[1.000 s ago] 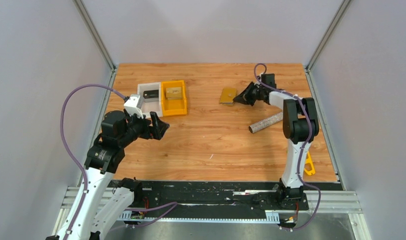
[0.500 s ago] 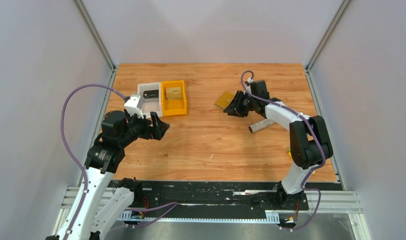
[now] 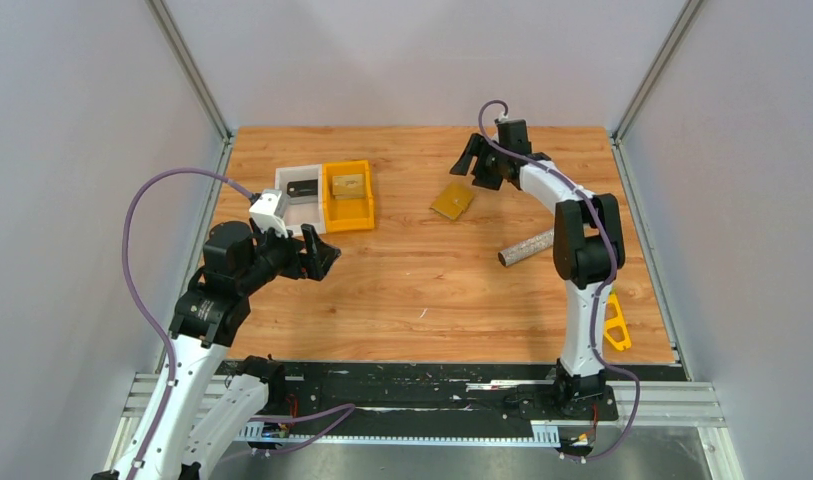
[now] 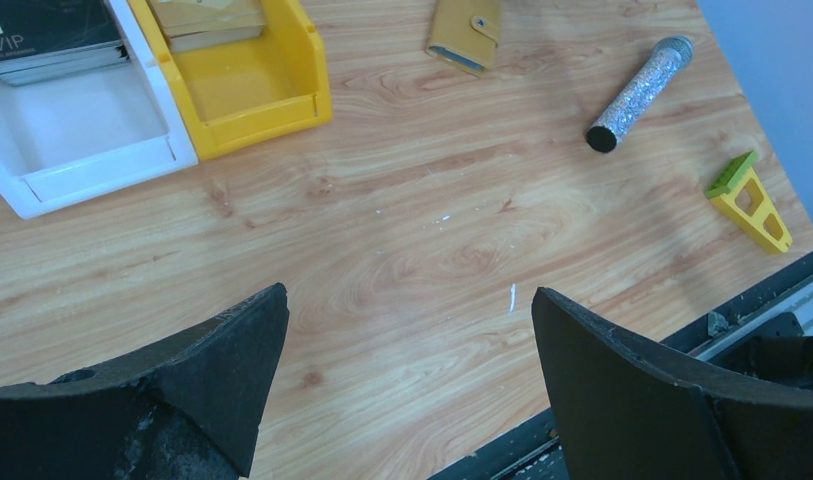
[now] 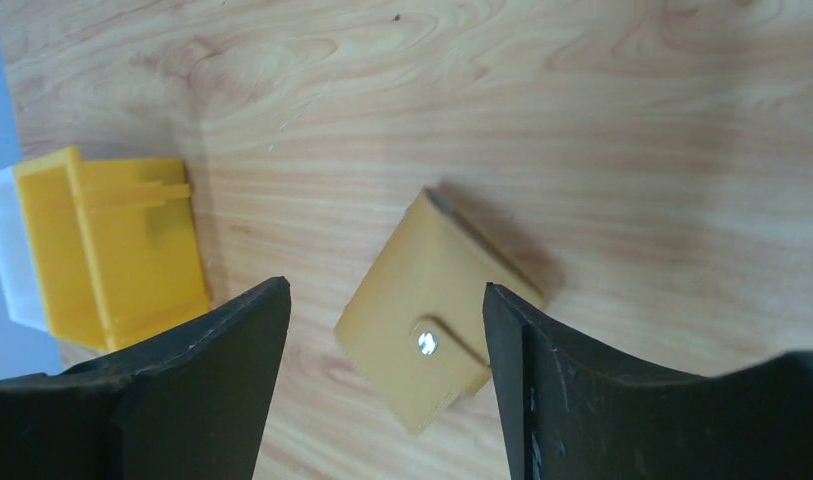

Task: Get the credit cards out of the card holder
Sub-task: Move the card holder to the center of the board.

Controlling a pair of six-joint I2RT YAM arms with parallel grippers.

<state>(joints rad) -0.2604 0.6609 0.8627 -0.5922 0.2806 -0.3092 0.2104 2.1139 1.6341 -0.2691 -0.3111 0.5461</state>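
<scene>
The card holder (image 3: 452, 201) is a mustard-tan wallet lying closed on the table, its flap fastened by a silver snap (image 5: 426, 343). My right gripper (image 3: 479, 165) hovers over it and a little beyond, toward the far edge. In the right wrist view the card holder (image 5: 432, 325) shows between the open fingers of that gripper (image 5: 384, 290), untouched. My left gripper (image 3: 317, 255) is open and empty over bare wood at the left, seen wide apart in its own view (image 4: 410, 295). Dark cards (image 4: 42, 35) lie in the white bin, gold cards (image 4: 207, 15) in the yellow bin.
A white bin (image 3: 294, 205) and a yellow bin (image 3: 350, 212) stand side by side at the back left. A glittery silver tube (image 3: 532, 246) lies right of centre. A yellow and green tool (image 3: 614, 325) sits near the front right edge.
My right gripper has opened and let go of the card holder, then lifted back toward the far edge. The holder now lies turned and slightly nearer. The left arm has not moved.
</scene>
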